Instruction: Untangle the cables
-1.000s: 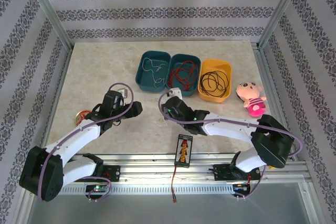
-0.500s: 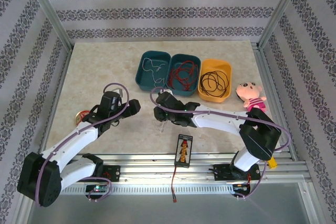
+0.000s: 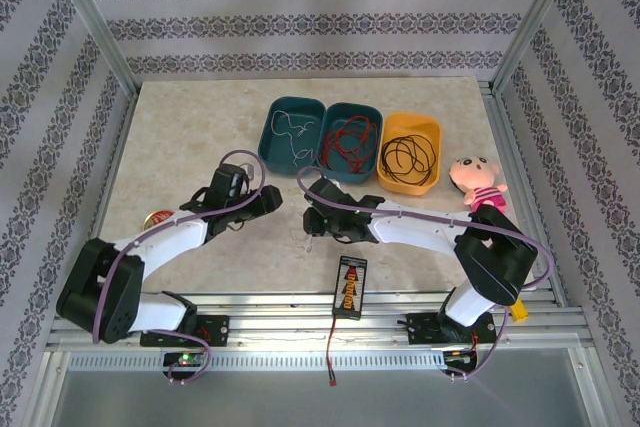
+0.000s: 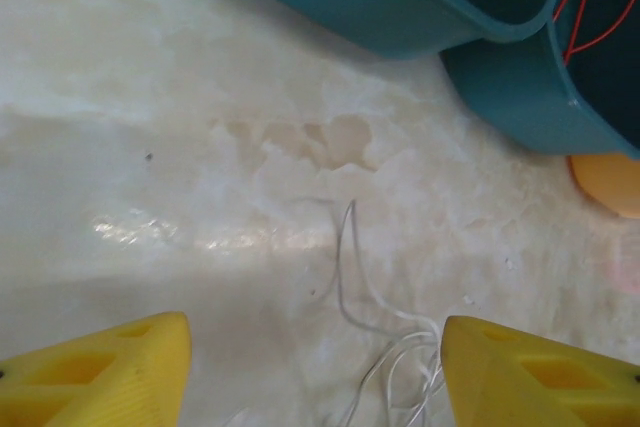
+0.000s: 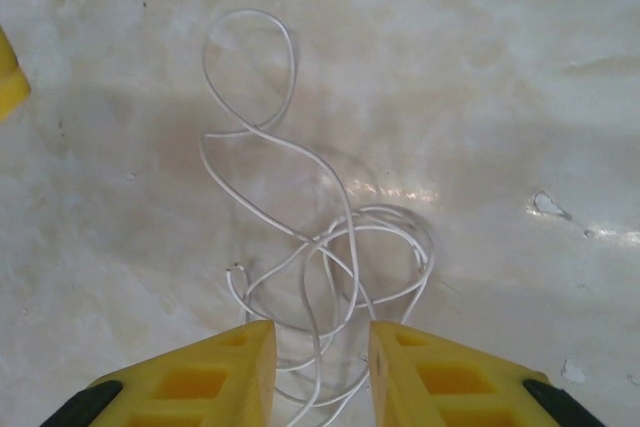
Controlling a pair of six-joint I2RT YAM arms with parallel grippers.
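Observation:
A whitish cable lies in a loose tangle on the marble table, between my two grippers. My right gripper stands over its near side, open by a narrow gap, with a few strands running between the fingertips. My left gripper is open wide, and the same cable lies beside its right finger. In the top view the left gripper and right gripper face each other closely. A red cable sits in the middle teal bin, a black cable in the orange bin, and a thin whitish wire in the left teal bin.
The three bins stand side by side at the back centre. A pink plush toy lies at the right. A small black device with a red lead sits at the near edge, and a round tin is at the left.
My left gripper has moved right, closer to the right gripper and the whitish cable. The right gripper swung left, then came back a little and nearer.

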